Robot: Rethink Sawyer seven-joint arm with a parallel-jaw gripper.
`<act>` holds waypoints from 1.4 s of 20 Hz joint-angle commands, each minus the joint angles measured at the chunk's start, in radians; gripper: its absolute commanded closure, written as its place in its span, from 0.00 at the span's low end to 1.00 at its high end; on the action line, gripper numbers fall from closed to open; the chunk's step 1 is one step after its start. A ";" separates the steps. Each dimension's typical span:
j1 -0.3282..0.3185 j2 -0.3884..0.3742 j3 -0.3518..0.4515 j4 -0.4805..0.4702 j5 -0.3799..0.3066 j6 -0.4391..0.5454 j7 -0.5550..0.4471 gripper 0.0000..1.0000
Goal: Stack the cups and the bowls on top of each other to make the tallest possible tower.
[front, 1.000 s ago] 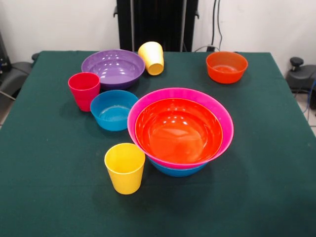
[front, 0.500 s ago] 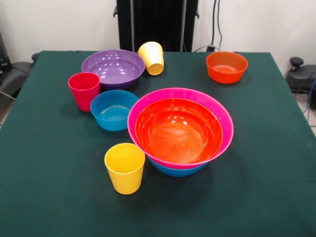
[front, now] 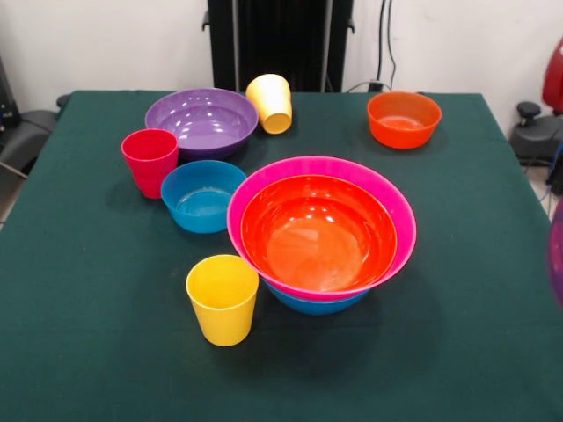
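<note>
A nested pile stands mid-table: a blue bowl [front: 317,305] at the bottom, a big pink bowl [front: 398,204] in it, and an orange bowl [front: 318,233] inside the pink one. An upright yellow cup [front: 223,299] stands at the pile's front left. A second blue bowl [front: 202,195] sits left of the pile, with a red-pink cup [front: 149,161] beside it. Behind them are a wide purple bowl [front: 201,120] and a yellow cup [front: 270,102] lying tipped against its rim. A small orange bowl [front: 404,119] sits alone at the back right. Part of my arm shows at the right edge.
The table wears a dark green cloth [front: 457,352]. At the picture's right edge a purple rounded shape [front: 557,255] pokes in beside the table, and my red arm [front: 555,70] shows above it; I cannot tell what the purple shape is.
The purple shape and my red arm have come into the picture at the right edge. Nothing on the table has moved.
</note>
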 commanded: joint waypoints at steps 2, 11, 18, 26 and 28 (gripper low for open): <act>-0.063 0.043 -0.127 -0.042 0.054 0.025 -0.401 1.00; -0.088 0.036 -0.014 -0.005 -0.064 0.007 -0.498 1.00; -0.083 -0.014 0.086 0.054 -0.161 0.029 -0.544 1.00; -0.044 -0.105 0.206 0.158 -0.278 0.057 -0.572 1.00; -0.037 -0.133 0.229 0.187 -0.305 0.068 -0.581 1.00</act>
